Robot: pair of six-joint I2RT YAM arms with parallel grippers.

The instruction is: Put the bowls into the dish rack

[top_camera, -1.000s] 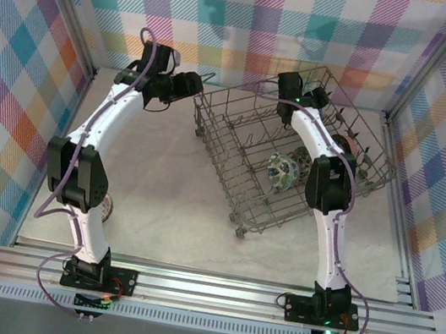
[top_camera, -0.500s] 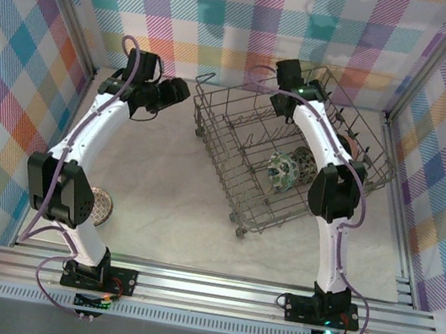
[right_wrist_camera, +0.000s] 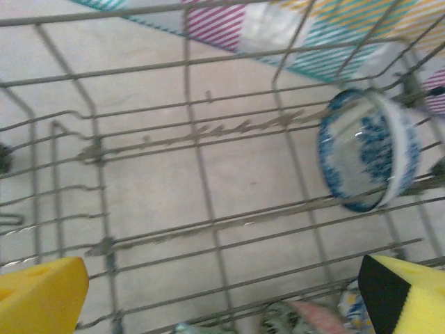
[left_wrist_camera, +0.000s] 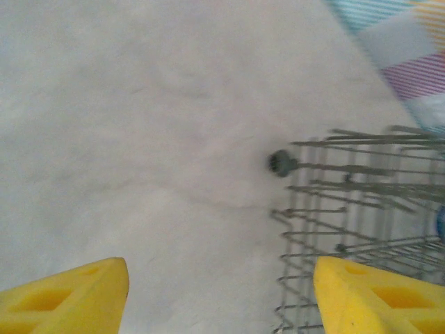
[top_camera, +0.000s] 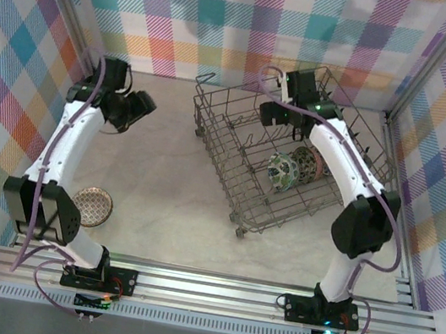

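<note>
Now | right hand (right_wrist_camera: 222, 299) above dish rack (top_camera: 237, 135), spread wide (empty) | left hand (left_wrist_camera: 219, 292) parted, empty

Desk (top_camera: 170, 175) lying bare between dish rack (top_camera: 225, 146) and left plaid wall (top_camera: 19, 56): broad passage standing open. Tan bowl (top_camera: 93, 206) sitting near that wall, crowding near-left corner. Tine rows (right_wrist_camera: 208, 129) fencing rack floor into narrow lanes. Blue-white bowl (right_wrist_camera: 368, 149) standing on edge, filling one slot; green bowl (top_camera: 282, 173) and brown bowl (top_camera: 308, 162) occupying rack middle. Rack's left half lying free. Right arm (top_camera: 344, 162) reaching over rack's right side, blocking overhead entry.
</note>
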